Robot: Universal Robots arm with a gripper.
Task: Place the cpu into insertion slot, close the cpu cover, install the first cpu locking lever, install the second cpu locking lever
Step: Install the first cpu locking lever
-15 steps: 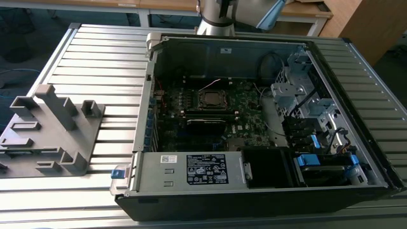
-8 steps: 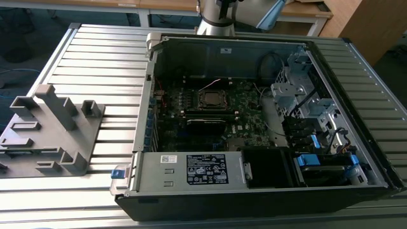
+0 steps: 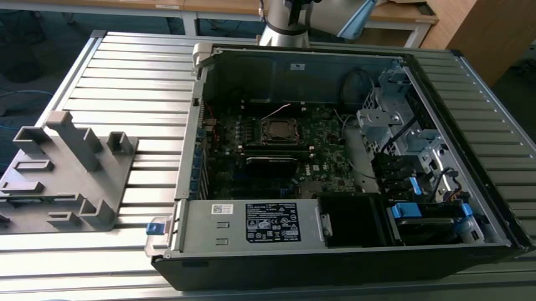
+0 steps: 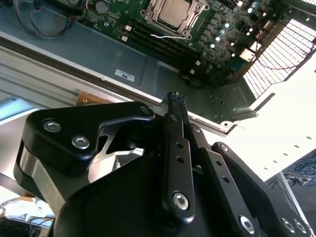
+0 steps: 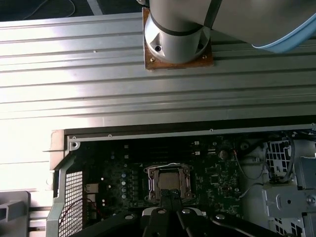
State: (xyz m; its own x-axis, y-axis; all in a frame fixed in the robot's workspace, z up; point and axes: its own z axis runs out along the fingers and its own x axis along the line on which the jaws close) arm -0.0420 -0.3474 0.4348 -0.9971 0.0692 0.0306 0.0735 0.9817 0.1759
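The hand (image 4: 175,98), pressed together and empty, hovers well above the cpu cover (image 4: 152,11). The lever step seems in hand; the thin locking lever (image 4: 168,36) beside the cover needs exact contact.

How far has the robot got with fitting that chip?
The cpu already sits in the insertion slot, with the cpu cover seemingly down over it. The gripper hangs above, shut and empty. A thin wire lever alongside looks unlatched, so locking seems unfinished.

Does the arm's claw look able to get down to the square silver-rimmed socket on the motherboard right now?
Likely yes. The black computer case lies with its side open, the square silver-rimmed socket faces up with only the cpu and its cover over it, and the claw points toward it from above.
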